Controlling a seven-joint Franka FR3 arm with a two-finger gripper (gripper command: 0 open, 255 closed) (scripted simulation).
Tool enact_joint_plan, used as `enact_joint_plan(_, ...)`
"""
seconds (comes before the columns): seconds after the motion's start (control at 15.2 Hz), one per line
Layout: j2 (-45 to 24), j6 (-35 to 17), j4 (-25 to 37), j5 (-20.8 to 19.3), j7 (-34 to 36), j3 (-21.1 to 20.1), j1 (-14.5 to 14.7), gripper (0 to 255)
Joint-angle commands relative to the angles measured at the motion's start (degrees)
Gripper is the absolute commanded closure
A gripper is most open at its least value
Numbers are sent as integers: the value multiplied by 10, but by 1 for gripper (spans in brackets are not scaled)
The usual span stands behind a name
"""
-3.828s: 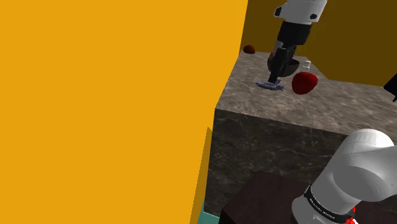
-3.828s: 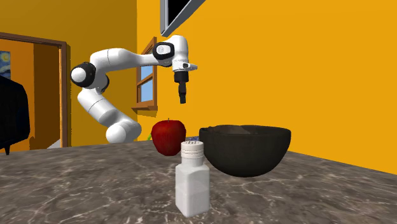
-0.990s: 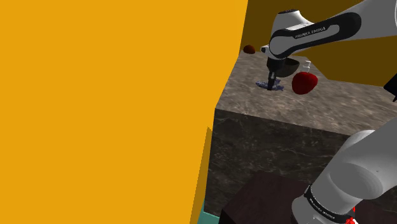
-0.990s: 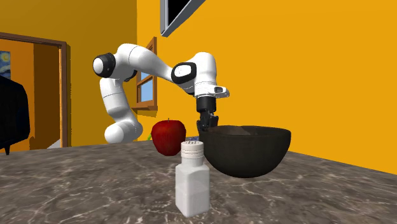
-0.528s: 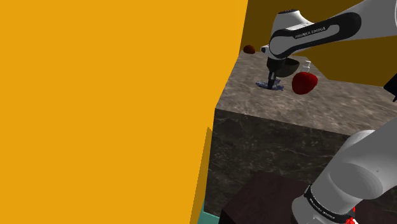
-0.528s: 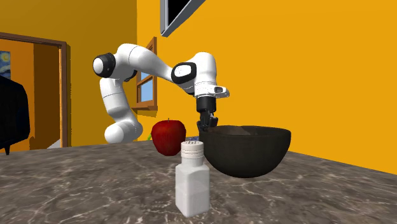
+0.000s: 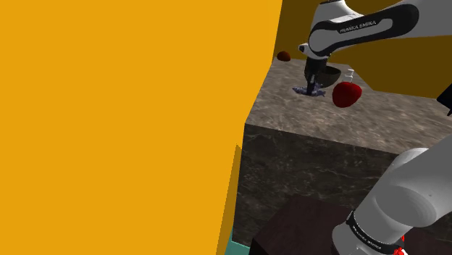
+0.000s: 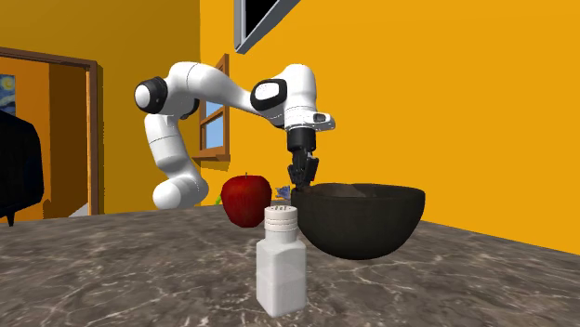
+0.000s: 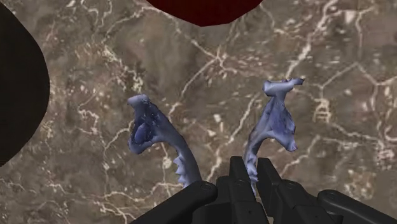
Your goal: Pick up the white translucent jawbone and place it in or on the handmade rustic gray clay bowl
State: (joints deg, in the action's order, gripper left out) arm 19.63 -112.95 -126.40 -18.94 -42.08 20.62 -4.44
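Note:
The jawbone [image 9: 156, 130] is a bluish-white, U-shaped piece with small teeth. My black gripper [image 9: 252, 182] is shut on one of its two branches, and the bone hangs a little above the marbled countertop [image 9: 331, 76]. In the shoulder view the gripper [image 7: 312, 88] holds the jawbone [image 7: 307, 91] just in front of the dark bowl [image 7: 330, 74]. In the second exterior view the gripper [image 8: 299, 182] hangs by the far left rim of the dark round bowl [image 8: 362, 219]. That bowl's edge [image 9: 19, 95] lies beside the bone in the wrist view.
A red apple [image 7: 347, 94] [image 8: 246, 199] sits on the counter close to the bowl. A white shaker [image 8: 282, 262] stands nearer the second exterior camera. A small dark red thing [image 7: 284, 56] lies at the counter's far edge. An orange wall [image 7: 130, 123] borders the shoulder view's left.
The arm has risen a little with the jawbone in its fingers, so the bone has come up off the countertop. The fingers closed on it about a second ago.

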Motion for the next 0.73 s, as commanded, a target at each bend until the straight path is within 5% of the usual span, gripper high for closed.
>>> enact_joint_plan(0.0,2,14,13,2,-3,-1,0,255)
enact_joint_plan(0.66,3,89,87,10,-18,-9,4,255)
